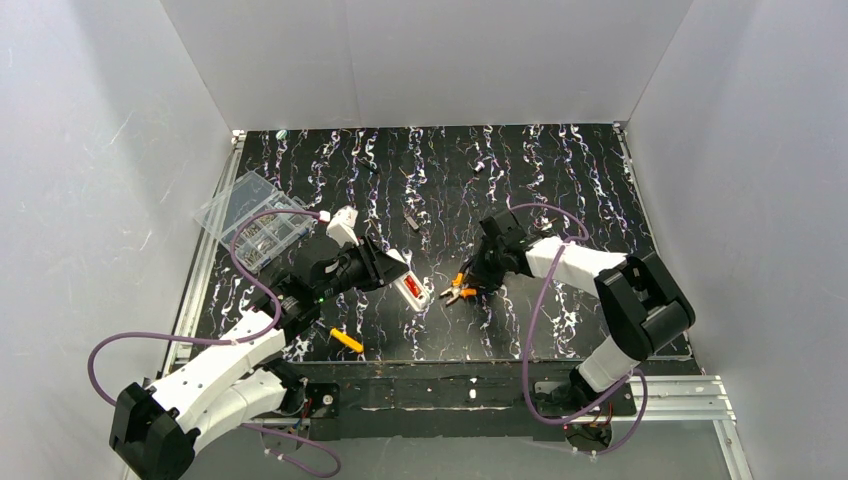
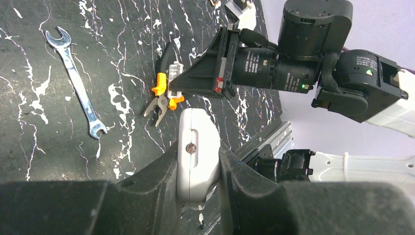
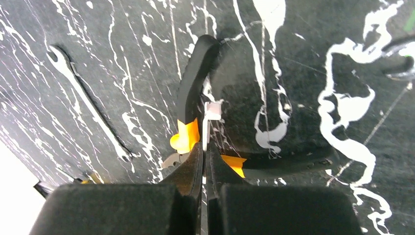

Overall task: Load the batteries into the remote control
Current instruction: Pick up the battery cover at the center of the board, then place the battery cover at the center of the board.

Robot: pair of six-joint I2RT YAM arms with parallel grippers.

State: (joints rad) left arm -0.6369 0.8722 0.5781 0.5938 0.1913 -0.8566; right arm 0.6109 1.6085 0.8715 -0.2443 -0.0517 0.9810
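- Black table (image 1: 560, 170) veined with white, plain pale walls on three sides.
- Right gripper (image 3: 205, 147): jaws pressed shut, tips down at the orange collar of the yellow-and-black pliers (image 3: 193, 78). No red cylinder shows between them, but they pinch the white battery cover.
- Left gripper (image 2: 198, 169): clamped across the small white oblong plastic remote control (image 2: 195, 132), just left of the right jaws.
- Two tiny red-orange batteries sit side by side in the upturned recess. Their long axis follows the handset, far-left to near-right in the overhead view.
- The second battery appears beside the first.
- My call: the right arm has the white battery cover, and must carry it leftward, lined up along that axis.
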